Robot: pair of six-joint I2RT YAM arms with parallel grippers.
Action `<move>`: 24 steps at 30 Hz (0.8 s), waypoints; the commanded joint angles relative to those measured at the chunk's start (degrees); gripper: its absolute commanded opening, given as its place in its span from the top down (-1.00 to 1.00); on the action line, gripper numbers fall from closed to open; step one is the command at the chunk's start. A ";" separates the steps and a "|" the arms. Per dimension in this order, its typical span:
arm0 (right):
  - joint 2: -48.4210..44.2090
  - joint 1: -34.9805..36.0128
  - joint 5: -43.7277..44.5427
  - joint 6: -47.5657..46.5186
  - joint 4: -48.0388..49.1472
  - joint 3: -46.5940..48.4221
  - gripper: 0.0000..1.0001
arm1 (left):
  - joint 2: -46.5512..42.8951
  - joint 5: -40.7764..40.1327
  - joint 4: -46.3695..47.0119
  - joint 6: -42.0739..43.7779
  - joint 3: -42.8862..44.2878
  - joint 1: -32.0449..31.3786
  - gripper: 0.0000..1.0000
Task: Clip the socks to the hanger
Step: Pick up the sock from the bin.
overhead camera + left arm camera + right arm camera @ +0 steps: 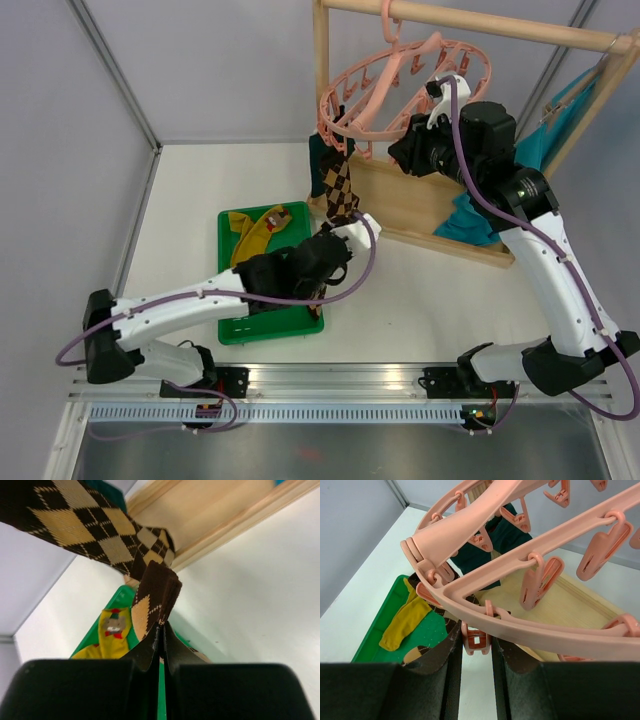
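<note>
Your left gripper point(161, 647) is clamped on the argyle sock point(152, 597) tip. Your right gripper point(476, 650) pinches a clip point(476, 640) under the hanger point(545, 636) rim.

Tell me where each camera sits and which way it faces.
Top external: above and behind the bases, looking down on the table; both arms show, left gripper and right gripper included.
Left wrist: on the left arm, looking along its shut fingers at the pinched argyle sock.
Right wrist: on the right arm, looking past its fingers at the hanger, one clip between them.
Shared: all three show the green tray.
</note>
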 commanded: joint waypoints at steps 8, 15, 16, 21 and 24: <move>0.79 -0.25 0.38 0.90 0.41 4.96 1.00 | -14.54 25.74 4.03 -6.32 -0.26 6.58 0.95; 1.49 -0.16 -0.32 1.42 -0.38 6.28 0.99 | -14.37 35.59 15.97 -10.89 -5.79 10.54 0.95; 1.58 -0.25 -0.32 1.51 -0.46 6.37 0.99 | -14.37 36.46 19.47 -11.59 -6.50 11.15 0.95; 2.37 -0.25 -1.72 2.39 -0.73 7.07 0.99 | -13.75 42.18 31.36 -16.07 -10.11 13.88 0.95; 2.55 -0.16 -2.07 2.57 -0.90 6.98 0.99 | -11.74 45.43 36.02 -18.09 -9.32 16.33 0.95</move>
